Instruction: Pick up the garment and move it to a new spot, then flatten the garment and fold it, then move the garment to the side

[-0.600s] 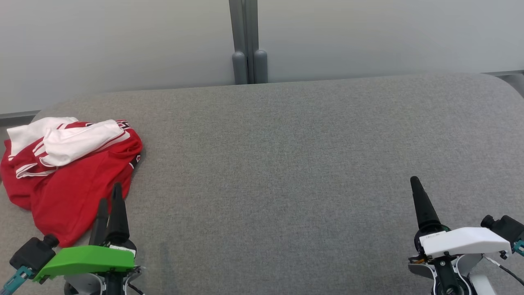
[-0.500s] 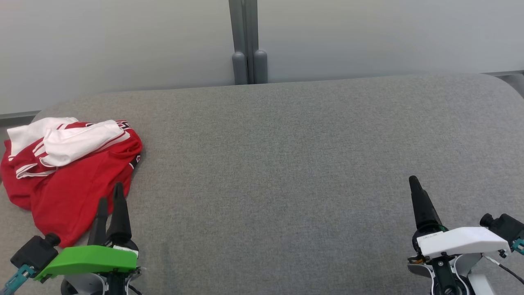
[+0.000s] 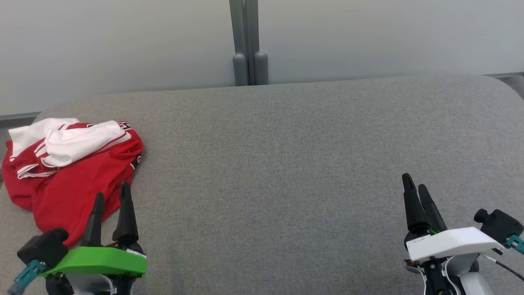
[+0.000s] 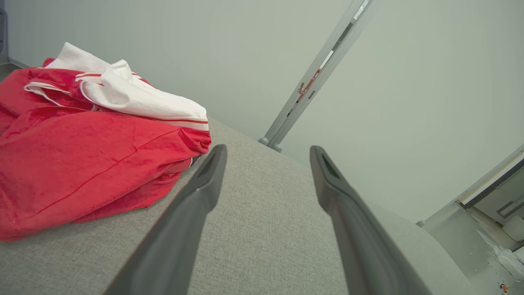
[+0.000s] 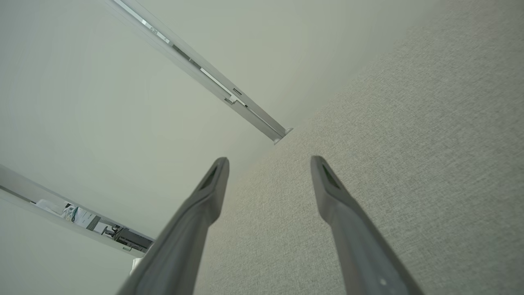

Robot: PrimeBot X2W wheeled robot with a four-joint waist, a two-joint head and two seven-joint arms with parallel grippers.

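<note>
Garment (image 3: 69, 172): red with white panels and white stripes, crumpled in a loose heap. It lies at the far left of the grey padded surface (image 3: 286, 164), close to the left edge. White parts sit on top, toward the far side.

Left gripper (image 3: 112, 189): green-capped, at the near left, fingers pointing away toward the heap's near right hem. Jaws spread wide, nothing between them. The left wrist view shows the hem just beside one fingertip; contact cannot be judged.

Right gripper (image 3: 414, 182): white-capped, at the near right, well apart from the garment, over bare grey cloth. Jaws wide apart in the right wrist view, holding nothing.

Beyond the far edge: pale wall (image 3: 123, 41), with a grey upright post (image 3: 245, 41) at its middle.
</note>
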